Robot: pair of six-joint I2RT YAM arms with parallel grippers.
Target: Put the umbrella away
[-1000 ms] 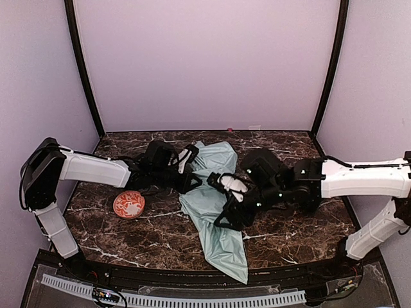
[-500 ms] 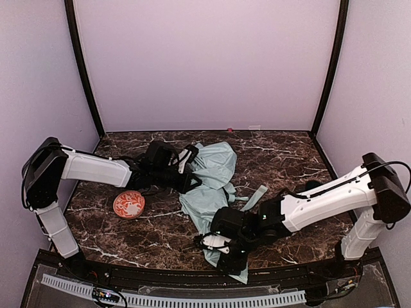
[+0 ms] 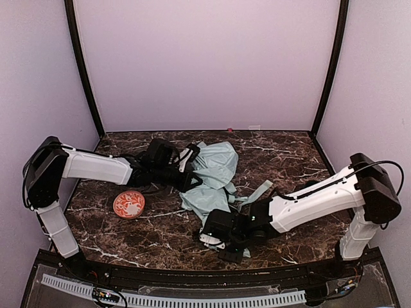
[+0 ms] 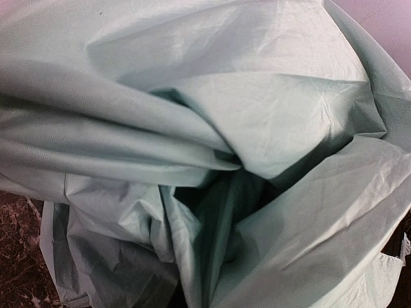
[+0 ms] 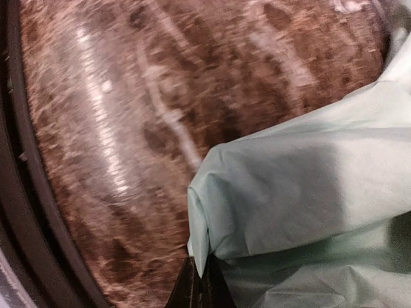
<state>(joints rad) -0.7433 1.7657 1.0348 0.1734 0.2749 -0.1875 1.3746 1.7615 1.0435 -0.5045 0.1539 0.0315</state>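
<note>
**Item: the umbrella [image 3: 215, 168].** Pale mint fabric, collapsed and crumpled, lying on the dark marble table [image 3: 289, 154] at mid-table. No shaft or handle can be made out. A narrow mint strap [image 3: 260, 192] trails off toward 3 o'clock.

**Long axis.** Runs roughly 12 to 6 o'clock in the overhead view. The fuller bunch is at the 12 o'clock end and the thinner tail at the 6 o'clock end.

**Left gripper [image 3: 191, 172].** Sits against the 9 o'clock flank of the far bunch. Its wrist view is filled with folds of fabric and no fingers show. The jaws are closed, and judging by how tightly the cloth crowds the lens, they have a fold of it.

**Right gripper [image 5: 196, 292].** Low over the table at the tail's 6 o'clock end, near the front edge. The jaws are pressed together, nipping the corner of a folded fabric edge.

**Governing relation.** From the right jaws the whole umbrella lies toward 12 o'clock, along its own axis. From the left jaws it lies toward 3 o'clock, across that axis. The right arm is nearer the loose tail, so gathering the tail up toward the bunch looks to be its job, with the left serving as anchor.

**Also present.** A red patterned dish [image 3: 129, 204], well apart at 9 o'clock.
</note>
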